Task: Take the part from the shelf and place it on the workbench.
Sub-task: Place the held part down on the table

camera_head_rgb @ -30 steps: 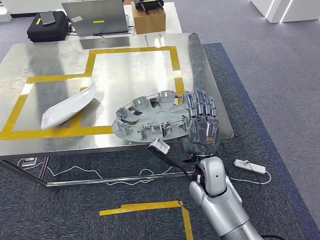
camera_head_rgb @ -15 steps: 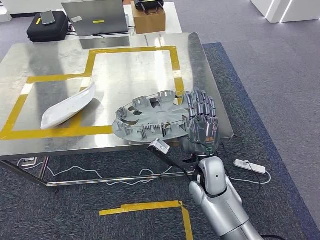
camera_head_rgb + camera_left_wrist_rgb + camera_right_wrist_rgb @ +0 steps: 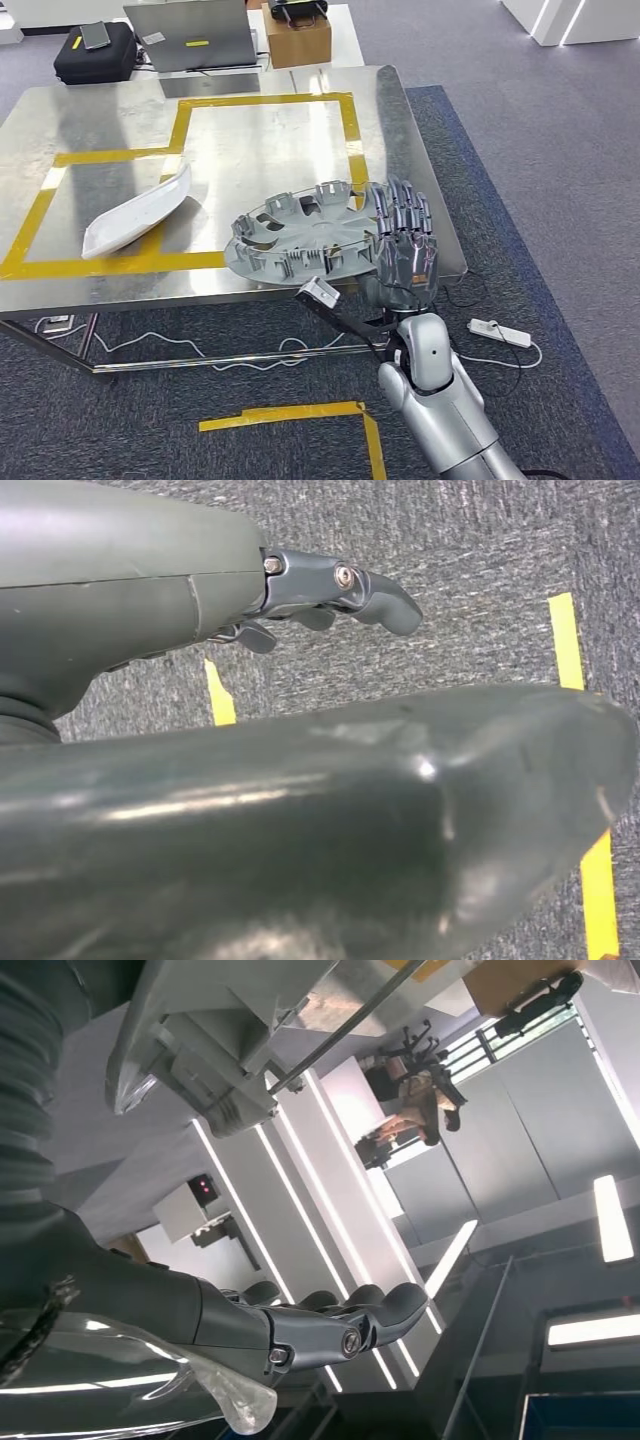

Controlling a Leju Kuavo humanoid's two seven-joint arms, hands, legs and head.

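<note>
Nothing has shifted: right hand fingers stay open beside the wheel cover, resting over the tabletop edge, release done.

Head view: high on the body, facing forward and down over the worktop, mid-range; right arm enters from below, its hand at the near edge open beside the part.
Left wrist view: close behind the left hand, facing down at carpet with yellow tape; picture turned.
Right wrist view: close behind the right hand, facing upward across the worktop's top toward ceiling lights; picture turned.
Shared: head and right wrist views share the right hand and worktop; taped carpet appears in head and left wrist views.
</note>
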